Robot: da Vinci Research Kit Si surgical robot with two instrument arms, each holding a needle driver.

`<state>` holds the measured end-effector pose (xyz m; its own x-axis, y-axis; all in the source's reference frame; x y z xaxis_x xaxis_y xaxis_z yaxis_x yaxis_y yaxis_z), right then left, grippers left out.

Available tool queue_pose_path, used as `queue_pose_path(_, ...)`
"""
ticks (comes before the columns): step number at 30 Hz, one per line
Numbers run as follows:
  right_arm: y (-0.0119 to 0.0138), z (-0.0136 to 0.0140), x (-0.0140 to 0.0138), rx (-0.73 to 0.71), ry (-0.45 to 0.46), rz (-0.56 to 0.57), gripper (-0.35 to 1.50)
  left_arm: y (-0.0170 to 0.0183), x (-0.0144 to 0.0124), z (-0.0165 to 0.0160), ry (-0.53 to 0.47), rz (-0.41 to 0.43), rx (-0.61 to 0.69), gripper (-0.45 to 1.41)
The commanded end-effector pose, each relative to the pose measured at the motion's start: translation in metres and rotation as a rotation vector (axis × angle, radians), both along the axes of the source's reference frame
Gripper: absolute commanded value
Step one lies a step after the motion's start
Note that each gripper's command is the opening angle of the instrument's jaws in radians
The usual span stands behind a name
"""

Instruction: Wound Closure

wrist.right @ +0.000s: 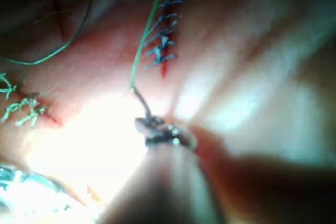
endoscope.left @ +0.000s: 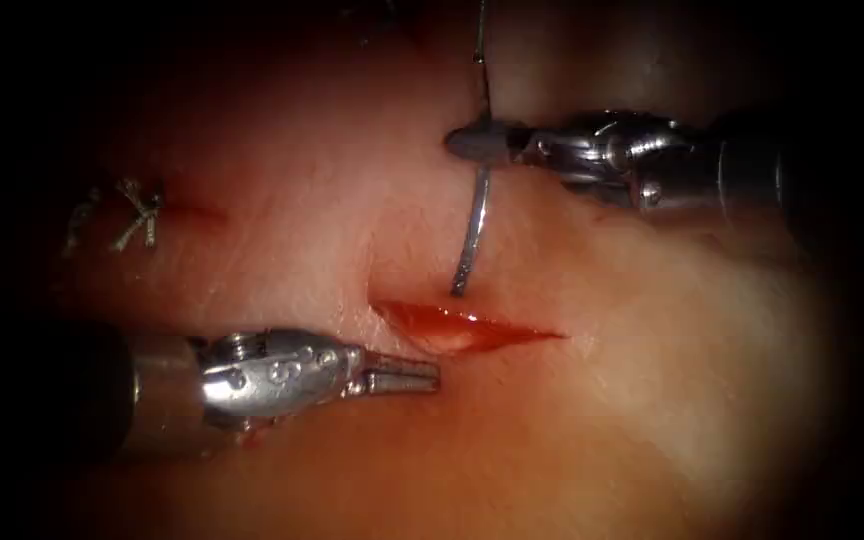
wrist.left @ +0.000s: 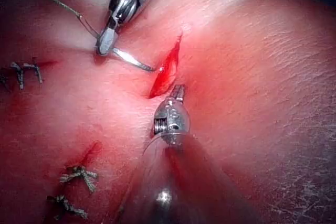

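Note:
The open cut [endoscope.left: 462, 325] [wrist.left: 167, 72] lies red in the tissue [endoscope.left: 282, 180]. My right tool [endoscope.left: 472, 142] [wrist.left: 105, 43] is shut on the curved needle [endoscope.left: 474, 225] [wrist.left: 131, 60] near its tail end. The needle hangs down with its tip [endoscope.left: 458, 290] at the cut's far edge, just touching the tissue or barely in it. Thread [endoscope.left: 482, 50] [wrist.right: 144, 40] runs up and away from the needle's tail. My left tool [endoscope.left: 412, 377] [wrist.left: 178, 94] holds nothing, its jaws shut, on the near side of the cut beside its left end.
Earlier stitches with knotted thread [endoscope.left: 137, 215] [wrist.left: 23, 72] close another cut at the far left. More stitches [wrist.left: 79, 177] [wrist.right: 163, 38] and loose thread [wrist.right: 63, 45] lie around. Red fluid fills the open cut.

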<state>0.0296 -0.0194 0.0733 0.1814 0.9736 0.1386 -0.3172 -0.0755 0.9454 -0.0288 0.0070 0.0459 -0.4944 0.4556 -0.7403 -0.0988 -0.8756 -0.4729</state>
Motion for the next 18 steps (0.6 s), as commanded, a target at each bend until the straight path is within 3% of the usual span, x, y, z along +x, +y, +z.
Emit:
queue_pose_path(1, 0.0001, 0.0005, 0.0009, 0.002, 0.006, 0.001, -0.35, -0.0001, -0.0005, 0.0006, -0.002, 0.001, -0.001, -0.45)
queue_pose_path(18, -0.0003, 0.0004, 0.001, 0.133, 0.076, 0.043, -0.35, -0.0001, -0.0003, 0.0006, -0.001, 0.01, -0.017, -0.45)
